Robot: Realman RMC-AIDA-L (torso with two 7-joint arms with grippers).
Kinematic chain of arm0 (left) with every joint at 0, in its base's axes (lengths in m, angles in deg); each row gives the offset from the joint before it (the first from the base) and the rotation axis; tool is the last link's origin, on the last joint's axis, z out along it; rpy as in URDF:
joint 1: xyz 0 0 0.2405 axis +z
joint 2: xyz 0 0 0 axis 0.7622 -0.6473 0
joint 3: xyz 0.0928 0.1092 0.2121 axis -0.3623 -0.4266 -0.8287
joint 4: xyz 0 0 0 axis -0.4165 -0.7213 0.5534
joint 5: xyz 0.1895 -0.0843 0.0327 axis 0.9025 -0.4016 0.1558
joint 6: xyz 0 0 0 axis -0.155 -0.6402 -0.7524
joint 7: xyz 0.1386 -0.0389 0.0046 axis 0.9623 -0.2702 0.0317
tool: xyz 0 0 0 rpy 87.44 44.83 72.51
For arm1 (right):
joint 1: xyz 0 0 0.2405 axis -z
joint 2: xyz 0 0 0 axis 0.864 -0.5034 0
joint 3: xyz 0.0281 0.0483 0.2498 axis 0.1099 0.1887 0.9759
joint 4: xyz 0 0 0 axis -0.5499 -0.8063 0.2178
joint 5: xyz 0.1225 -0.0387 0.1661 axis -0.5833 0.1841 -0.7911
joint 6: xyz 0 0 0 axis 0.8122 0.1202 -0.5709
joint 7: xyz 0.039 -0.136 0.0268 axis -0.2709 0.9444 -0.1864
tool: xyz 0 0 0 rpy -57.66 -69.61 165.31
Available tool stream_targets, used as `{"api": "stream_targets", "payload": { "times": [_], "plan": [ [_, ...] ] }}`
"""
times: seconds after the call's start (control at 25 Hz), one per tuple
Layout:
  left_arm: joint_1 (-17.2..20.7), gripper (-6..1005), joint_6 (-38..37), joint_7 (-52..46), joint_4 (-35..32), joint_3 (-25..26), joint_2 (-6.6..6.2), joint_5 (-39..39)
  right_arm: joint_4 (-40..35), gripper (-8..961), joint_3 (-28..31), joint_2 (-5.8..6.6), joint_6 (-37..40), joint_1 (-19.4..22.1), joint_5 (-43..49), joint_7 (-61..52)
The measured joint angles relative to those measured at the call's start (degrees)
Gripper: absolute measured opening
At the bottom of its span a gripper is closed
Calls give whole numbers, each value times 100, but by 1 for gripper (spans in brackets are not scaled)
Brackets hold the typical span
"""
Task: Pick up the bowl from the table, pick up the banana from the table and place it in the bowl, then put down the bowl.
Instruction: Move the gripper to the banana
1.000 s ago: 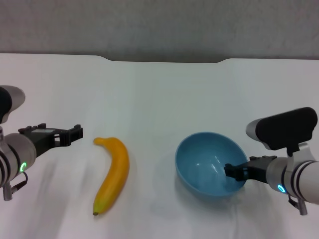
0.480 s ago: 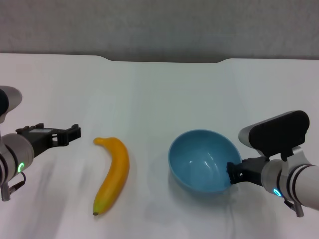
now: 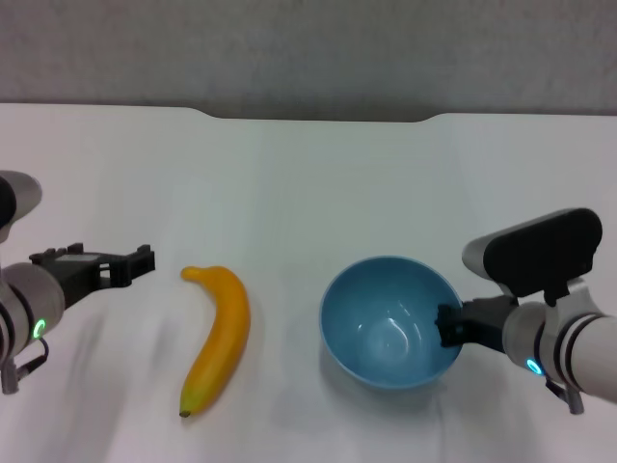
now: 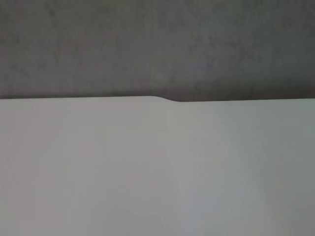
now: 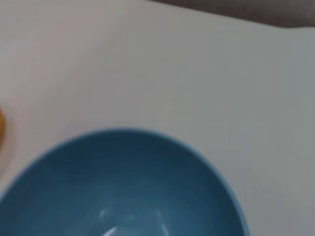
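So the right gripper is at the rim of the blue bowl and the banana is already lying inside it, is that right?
Not quite. The right gripper is at the rim of the bowl, but the banana is not inside it. The head view shows it lying on the table to the bowl's left, near the left gripper, and the bowl is empty.

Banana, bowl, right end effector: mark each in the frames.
banana (image 3: pixel 218 336): head view, on the middle of its curved body.
bowl (image 3: pixel 386 328): head view, on the inner floor of the blue basin.
right end effector (image 3: pixel 448 326): head view, at the bowl's right rim where it grips.
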Motion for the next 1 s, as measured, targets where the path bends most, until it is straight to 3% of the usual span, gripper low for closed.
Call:
{"api": "stream_targets", "payload": {
  "times": [0.4,1.0],
  "plan": [
    [-34,891,-241,0,115,-405,-6,-93,708,36,497,2,-93,393,600,15],
    [-294,891,577,-19,-647,-971,45,-196,1162,36,787,8,-308,496,796,10]
  ]
}}
